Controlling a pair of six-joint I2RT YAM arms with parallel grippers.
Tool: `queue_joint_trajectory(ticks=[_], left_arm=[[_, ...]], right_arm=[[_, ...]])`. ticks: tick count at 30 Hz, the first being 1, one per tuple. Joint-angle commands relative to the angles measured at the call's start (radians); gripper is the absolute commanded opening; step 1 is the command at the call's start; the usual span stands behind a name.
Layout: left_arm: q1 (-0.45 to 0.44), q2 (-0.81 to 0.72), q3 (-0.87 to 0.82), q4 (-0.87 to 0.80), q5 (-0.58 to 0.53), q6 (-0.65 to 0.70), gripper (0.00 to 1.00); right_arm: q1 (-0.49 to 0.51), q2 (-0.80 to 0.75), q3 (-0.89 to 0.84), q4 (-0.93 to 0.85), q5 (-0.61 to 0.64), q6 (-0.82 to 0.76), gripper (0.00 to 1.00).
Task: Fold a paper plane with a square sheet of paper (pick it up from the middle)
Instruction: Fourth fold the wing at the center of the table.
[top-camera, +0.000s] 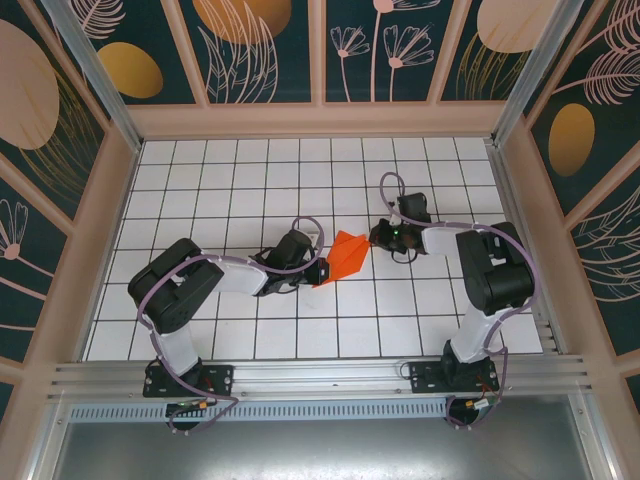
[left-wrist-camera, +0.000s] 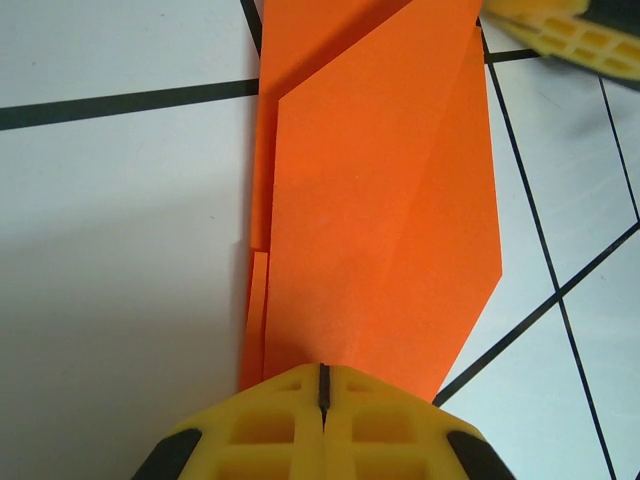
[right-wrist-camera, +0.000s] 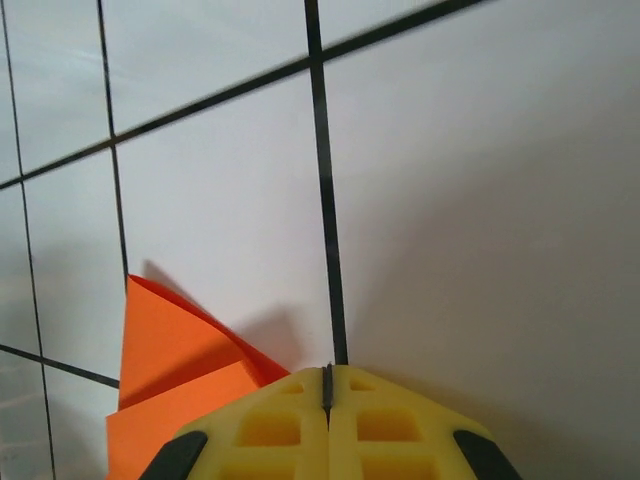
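The left arm rose from its base, folded at the elbow and stretched to the right, wrist low, with the left gripper (top-camera: 316, 264) pointing toward the middle. The right arm stood taller, elbow out to the right, forearm running left, and the right gripper (top-camera: 374, 237) faced the other one, near it but apart. On both wrists the yellow fingers (left-wrist-camera: 270, 425) were pressed together, leaving just a thin dark seam between each pair.
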Motion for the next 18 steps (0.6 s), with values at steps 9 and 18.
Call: queue_joint_trajectory(ticks=[9,18], left_arm=[[-0.004,0.036,-0.042,-0.220,0.007,0.015,0.00],[-0.004,0.041,-0.045,-0.220,0.010,0.012,0.00]], right_arm=[[0.200,-0.074,-0.019,0.050,-0.026,0.063,0.00],[0.147,0.065,0.021,0.051,-0.026,0.023,0.00]])
